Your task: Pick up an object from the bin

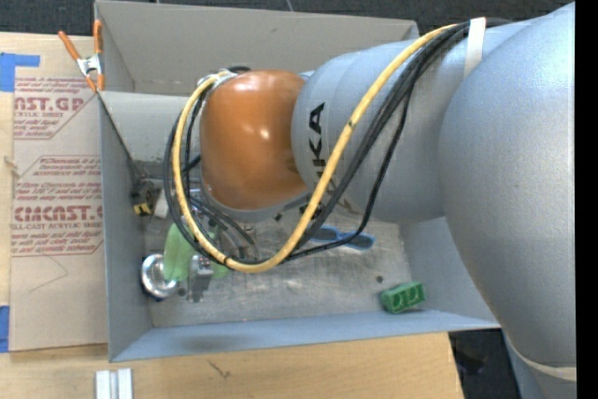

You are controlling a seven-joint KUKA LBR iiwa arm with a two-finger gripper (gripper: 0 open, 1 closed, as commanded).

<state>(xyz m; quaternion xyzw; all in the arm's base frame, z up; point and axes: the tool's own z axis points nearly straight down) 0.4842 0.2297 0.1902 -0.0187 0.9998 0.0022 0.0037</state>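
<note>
Gripper [199, 274] low in near-left corner of bin [120, 229], under orange cover [250, 140]. Released or clenched: cannot tell, cover hides it. Pale green piece [177, 248] just beside gripper, contact unclear. Shiny silver round thing [156, 277] next on view's left, close to left wall and front edge; tight room there. Small yellow-and-black thing [142, 199] by left wall, farther back. Blue thing [348, 241] pokes out under arm, mid-floor. Dark green block [402, 298] alone near front-right, well apart, bare floor around it. Cables [174, 168] loop round cover.
</note>
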